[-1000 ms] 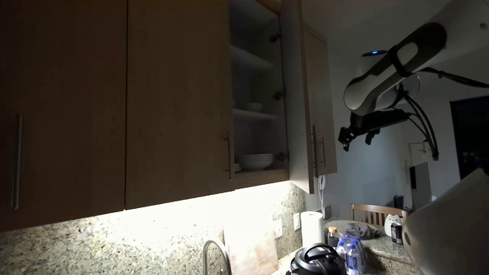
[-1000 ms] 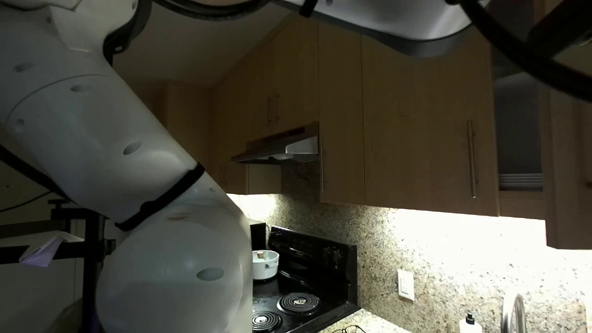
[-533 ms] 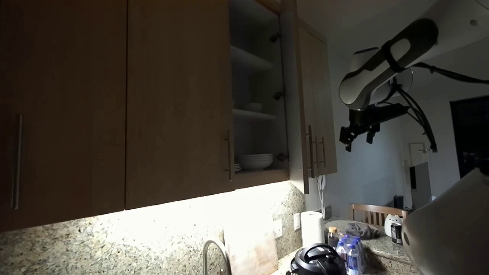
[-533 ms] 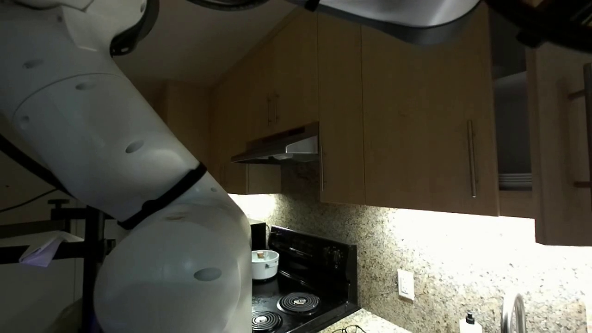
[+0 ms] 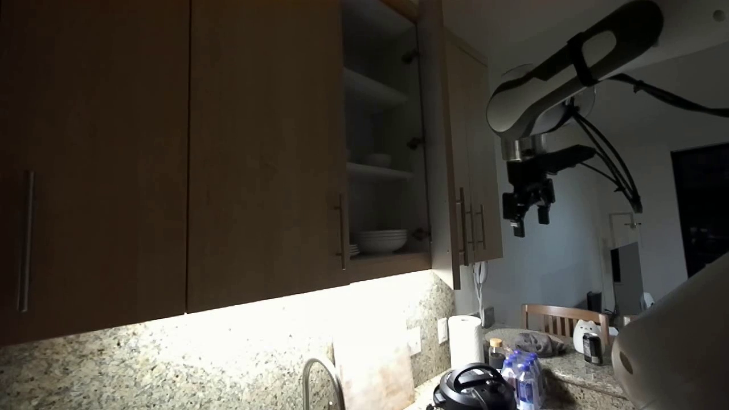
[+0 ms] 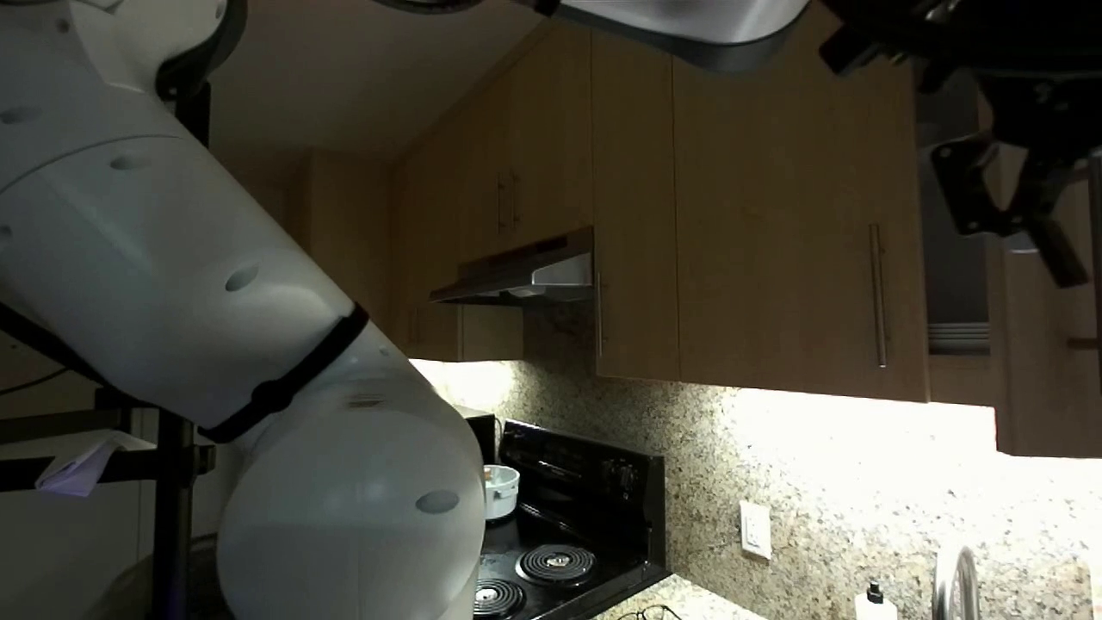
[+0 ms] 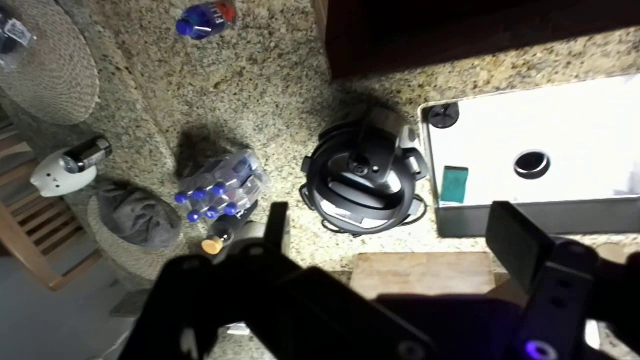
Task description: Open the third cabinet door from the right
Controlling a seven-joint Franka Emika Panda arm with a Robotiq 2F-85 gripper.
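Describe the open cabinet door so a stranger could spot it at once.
In an exterior view, find the wooden wall cabinets. Right of the shelves bearing white bowls, a tall door juts outward, unlike the shut doors around it.

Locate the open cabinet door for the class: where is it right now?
In an exterior view, the open cabinet door is right of centre, immediately right of the shelves and stacked white bowls; the gripper hangs farther right, apart from it.
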